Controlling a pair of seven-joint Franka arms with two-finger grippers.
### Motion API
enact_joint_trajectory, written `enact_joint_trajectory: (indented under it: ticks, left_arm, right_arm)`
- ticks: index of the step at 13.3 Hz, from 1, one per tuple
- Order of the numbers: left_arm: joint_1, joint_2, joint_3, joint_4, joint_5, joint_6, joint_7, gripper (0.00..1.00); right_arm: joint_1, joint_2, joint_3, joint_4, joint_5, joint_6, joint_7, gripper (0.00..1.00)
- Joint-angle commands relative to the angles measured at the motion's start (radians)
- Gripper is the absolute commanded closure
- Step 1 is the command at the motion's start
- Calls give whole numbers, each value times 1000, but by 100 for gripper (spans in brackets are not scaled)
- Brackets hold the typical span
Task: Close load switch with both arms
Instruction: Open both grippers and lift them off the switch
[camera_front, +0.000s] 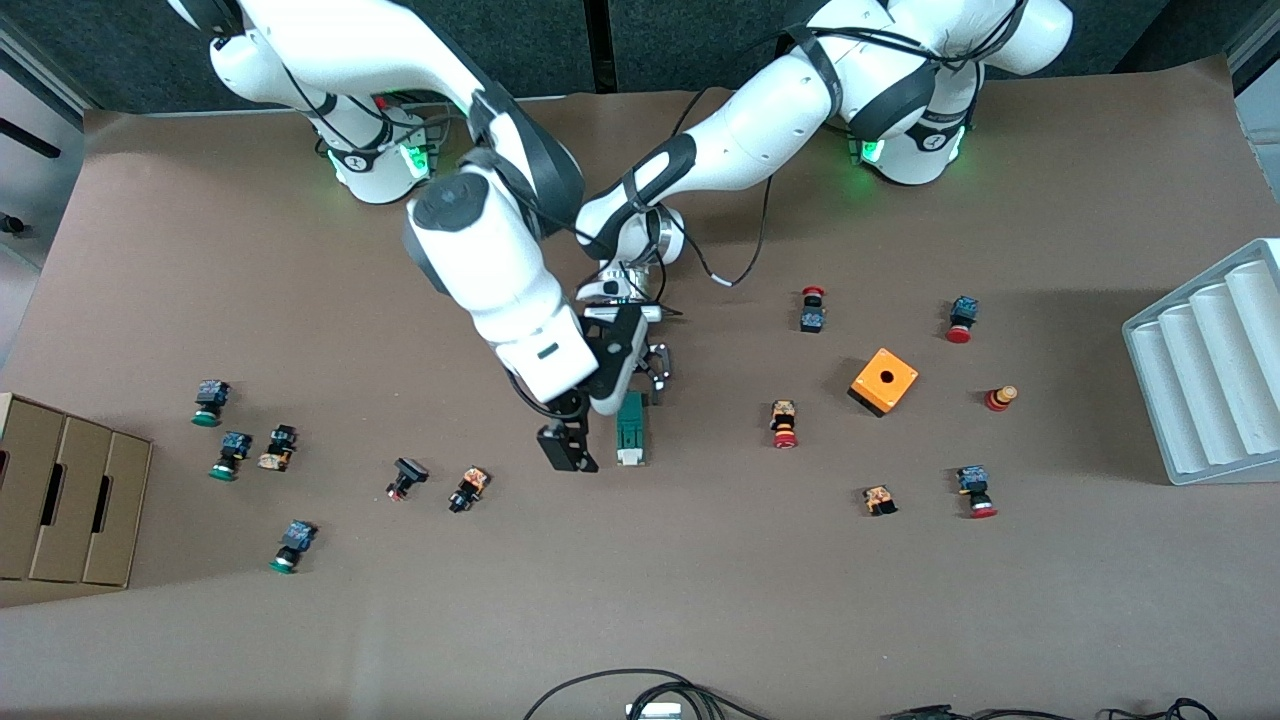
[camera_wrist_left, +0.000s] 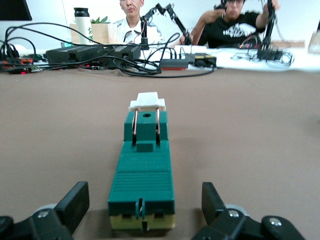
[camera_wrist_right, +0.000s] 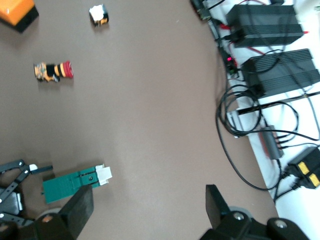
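The load switch (camera_front: 630, 428) lay flat on the brown table (camera_front: 700, 600) near its middle, a narrow green block with its white sliding piece at the end nearer the front camera. Nothing held it.

The left claw (camera_front: 655, 378) sat low at the switch's other end, the end toward the arms' bases. In the left wrist view its two black fingers (camera_wrist_left: 75, 202) stood spread wide, one on each side of the load switch (camera_wrist_left: 144, 172), with table showing between each finger and the green body, so the claw was released and not touching. That view also showed two copper-coloured contacts on top of the switch and the white piece (camera_wrist_left: 147, 101) at the end away from the claw.

The right claw (camera_front: 570, 450) hung just beside the switch, toward the right arm's end of the table. The right wrist view showed its fingers (camera_wrist_right: 80, 210) wide apart with bare table between them, released and grasping nothing; the load switch (camera_wrist_right: 75, 182) lay off to one side of it, with the left claw's black linkage (camera_wrist_right: 15, 185) at the switch's green end.

Small push-buttons were scattered over the table: green-capped ones (camera_front: 210, 402) toward the right arm's end, red-capped ones (camera_front: 785, 424) toward the left arm's end. An orange cube (camera_front: 884, 381) with a hole on top stood among the red ones. A cardboard box (camera_front: 65, 500) sat at the right arm's end of the table and a grey ribbed tray (camera_front: 1215, 370) at the left arm's end.
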Motion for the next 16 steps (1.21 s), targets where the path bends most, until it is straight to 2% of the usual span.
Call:
enact_joint_trajectory:
  ticks: [1,5,9,13,16]
  left_arm:
    - [-16,-37,-18,64,-191,3,211,0]
    - [-11,-59,-51,92,-288,4,313,0]
    - [-13,-91,-54,92,-388,1,437,0]
    - [-10,-171,-52,88,-574,1,721,0]
    - [-5,-226,-51,88,-695,-3,891,0]
  right_arm:
    - [-7,-48,-3,-14,-3,-50,59,0]
    - [-7,-110,-36,-14,-3,-193,296,0]
    - [-39,-172,-85,-16,-2,-331,396,0]
    - [-203,-211,-83,-14,15,-426,396,0]
    - [-316,-219,-85,-19,15,-433,396,0]
